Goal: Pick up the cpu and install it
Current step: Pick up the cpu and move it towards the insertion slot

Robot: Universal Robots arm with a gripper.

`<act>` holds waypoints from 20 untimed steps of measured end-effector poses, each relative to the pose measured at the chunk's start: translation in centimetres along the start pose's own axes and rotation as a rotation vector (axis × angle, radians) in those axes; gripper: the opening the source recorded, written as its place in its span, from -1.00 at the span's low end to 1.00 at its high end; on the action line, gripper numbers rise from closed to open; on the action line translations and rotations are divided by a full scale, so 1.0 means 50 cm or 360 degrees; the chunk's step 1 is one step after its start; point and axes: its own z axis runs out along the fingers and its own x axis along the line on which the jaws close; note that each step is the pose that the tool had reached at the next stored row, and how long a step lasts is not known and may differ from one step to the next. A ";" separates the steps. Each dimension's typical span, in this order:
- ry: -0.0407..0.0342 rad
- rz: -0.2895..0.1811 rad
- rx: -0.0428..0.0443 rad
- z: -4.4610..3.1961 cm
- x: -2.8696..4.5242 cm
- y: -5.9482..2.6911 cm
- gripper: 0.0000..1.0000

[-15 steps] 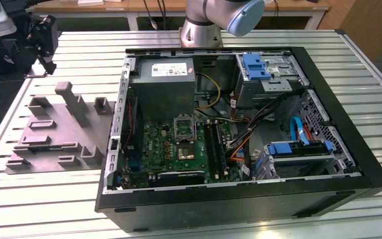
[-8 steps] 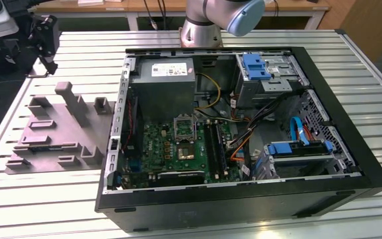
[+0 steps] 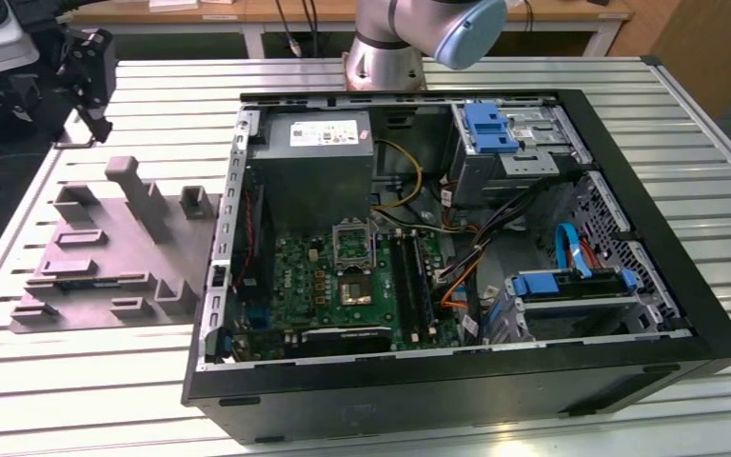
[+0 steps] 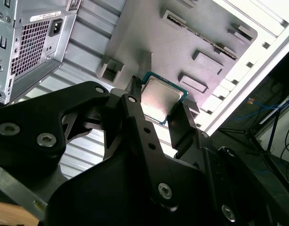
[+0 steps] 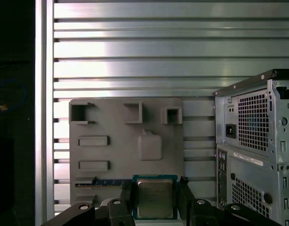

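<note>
Second wrist view: the tool (image 4: pixel 158 102) is clamped on the cpu (image 4: pixel 162 94), its fingers (image 4: pixel 182 126) pinching opposite edges and holding the chip above the grey fixture tray (image 4: pixel 182 42) on the table (image 4: pixel 83 61). The pick-up looks done; installing remains. Exterior view adds the open computer case (image 3: pixel 670 286) with its motherboard (image 3: pixel 327 286), on the exterior view's right of the tray.

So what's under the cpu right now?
In the first wrist view the cpu, clamped in the gripper, is over the grey tray near its edge, which lies on the slatted table. The patch of tray directly beneath it is covered.
</note>
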 end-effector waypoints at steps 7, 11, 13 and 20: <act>0.0000 0.0000 0.0000 0.000 -0.010 0.000 -0.06; 0.0000 0.0000 0.0000 0.000 -0.015 0.000 -0.06; 0.0000 0.0000 0.0000 0.000 -0.017 0.001 -0.06; 0.0000 0.0000 0.0000 0.000 -0.024 0.001 -0.06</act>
